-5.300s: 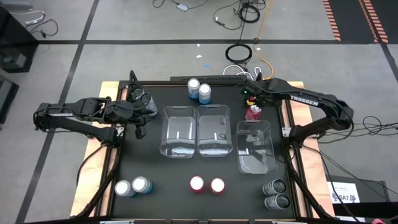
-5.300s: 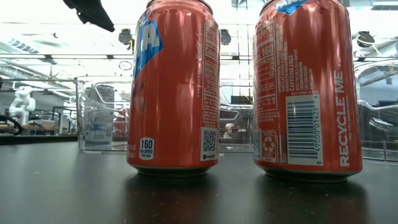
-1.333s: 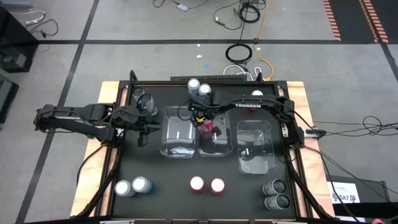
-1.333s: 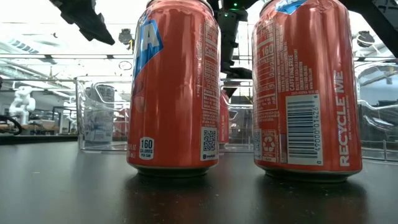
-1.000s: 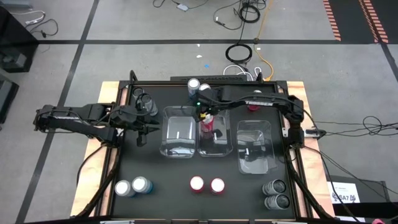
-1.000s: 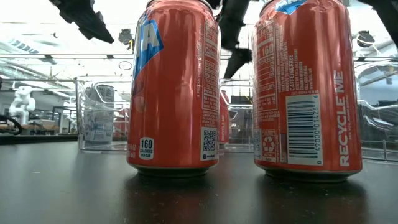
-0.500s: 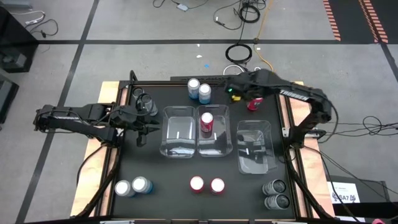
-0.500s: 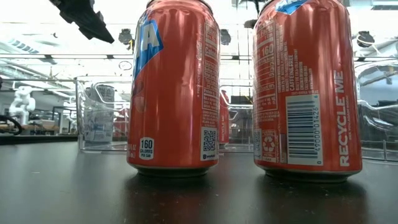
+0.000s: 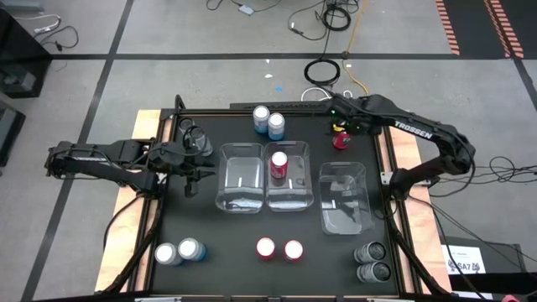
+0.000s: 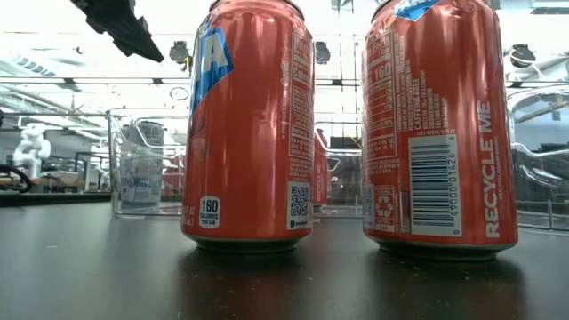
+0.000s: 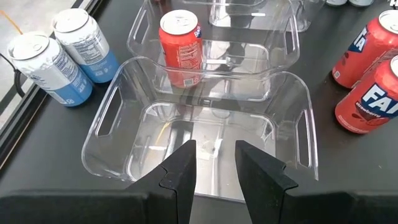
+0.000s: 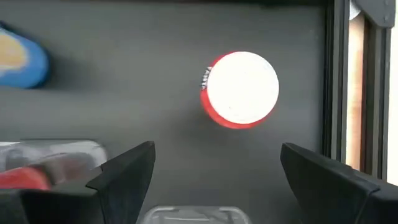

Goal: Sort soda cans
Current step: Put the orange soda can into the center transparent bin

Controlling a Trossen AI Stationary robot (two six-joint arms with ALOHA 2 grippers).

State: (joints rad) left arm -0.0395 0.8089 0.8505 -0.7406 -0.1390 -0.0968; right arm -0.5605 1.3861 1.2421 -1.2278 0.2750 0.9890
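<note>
Red cans (image 9: 279, 249) are standing in a pair at the near edge, another red can (image 9: 279, 165) is sitting in the middle clear bin (image 9: 289, 198), and farther back the right gripper (image 9: 341, 127), fingers apart, is hovering over a lone red can (image 12: 240, 89); left gripper (image 11: 215, 163) is partly open, holding nothing
</note>
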